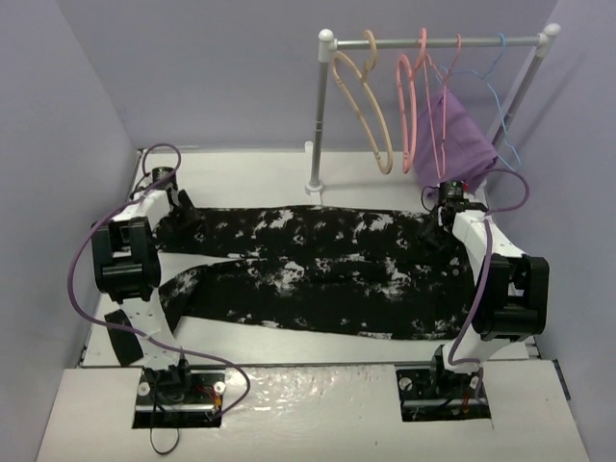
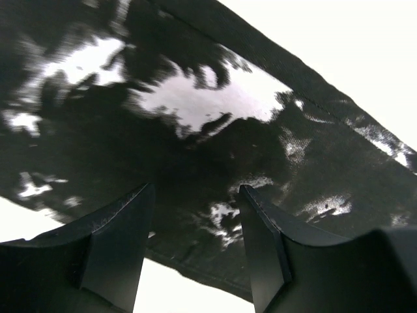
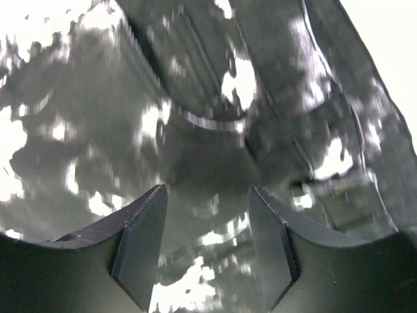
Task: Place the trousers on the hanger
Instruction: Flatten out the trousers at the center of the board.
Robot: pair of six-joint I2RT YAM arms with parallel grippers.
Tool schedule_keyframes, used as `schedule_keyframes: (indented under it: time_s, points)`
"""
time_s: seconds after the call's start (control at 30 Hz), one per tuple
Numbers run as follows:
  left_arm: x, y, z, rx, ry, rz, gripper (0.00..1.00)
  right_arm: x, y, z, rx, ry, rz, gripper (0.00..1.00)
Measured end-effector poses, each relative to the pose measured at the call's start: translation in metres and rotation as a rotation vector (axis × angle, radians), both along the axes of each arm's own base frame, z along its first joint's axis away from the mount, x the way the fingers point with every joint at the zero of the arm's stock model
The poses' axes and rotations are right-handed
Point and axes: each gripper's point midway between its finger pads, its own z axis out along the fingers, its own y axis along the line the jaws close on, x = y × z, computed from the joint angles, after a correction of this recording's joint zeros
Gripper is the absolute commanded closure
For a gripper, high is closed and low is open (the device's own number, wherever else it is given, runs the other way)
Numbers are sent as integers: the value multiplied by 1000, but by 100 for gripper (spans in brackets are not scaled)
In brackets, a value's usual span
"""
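We're at the grasping step: the long black, white-mottled fabric trousers (image 1: 318, 260) lie flat across the white table (image 1: 250, 173), and the thick beige plastic hanger (image 1: 361, 106) hangs above the far edge. The left gripper (image 2: 195, 195) is spread over a leg end and the right gripper (image 3: 205, 195) over the waist end — neither pinching. Next, we'd say: nip the cloth, then lift together.

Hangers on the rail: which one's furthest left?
The cream hanger: thick, beige, hooked next to the rail's left post. Every other hanger there is pink or blue and hangs to its right.
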Motion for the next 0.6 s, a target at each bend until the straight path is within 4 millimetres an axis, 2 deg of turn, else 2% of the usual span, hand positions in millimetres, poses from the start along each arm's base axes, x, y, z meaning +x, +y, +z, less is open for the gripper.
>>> schedule_keyframes:
  time_s: [0.1, 0.27, 0.4, 0.6]
  points:
    - [1, -8, -9, 2, 17, -20, 49, 14, -6, -15, -1, 1, -15, 50]
    - [4, -12, -12, 13, 16, -30, 49, 31, -14, -50, 7, 33, -37, 47]
    - [11, -12, -13, 12, 14, -26, 49, 56, -24, -49, 5, -9, -54, 46]
    - [32, -17, -12, 16, -5, -36, 49, 88, -47, -48, -1, -59, -84, 45]
